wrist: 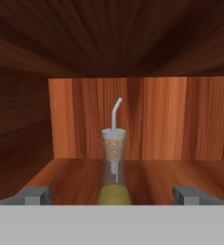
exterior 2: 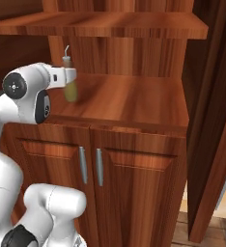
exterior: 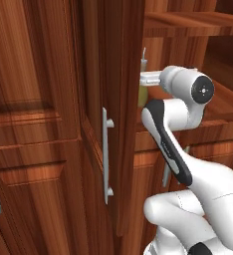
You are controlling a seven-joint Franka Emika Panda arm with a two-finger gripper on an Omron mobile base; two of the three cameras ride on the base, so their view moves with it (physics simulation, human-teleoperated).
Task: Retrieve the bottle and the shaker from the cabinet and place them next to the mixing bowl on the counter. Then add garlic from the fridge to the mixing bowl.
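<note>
Wooden cabinet (exterior 2: pixel 134 96) niche — bottle (wrist: pixel 114 167) upright | jaws wide open, empty — flanking bottle

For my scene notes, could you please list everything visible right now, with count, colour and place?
bottle: one, clear glass with olive-yellow liquid and a pale bent spout, standing on the niche shelf straight ahead of the hand, between the finger tips' lines.
cabinet: one, reddish-brown wood, with an open niche, a shelf above it, and panelled doors below and at the left.
bar handles: silver, vertical; two on the pair of doors under the niche, more on the doors at the left.
arm: one, white with dark joints, reaching into the niche.
gripper: one, dark finger tips, open, level with the bottle and not closed on it.
</note>
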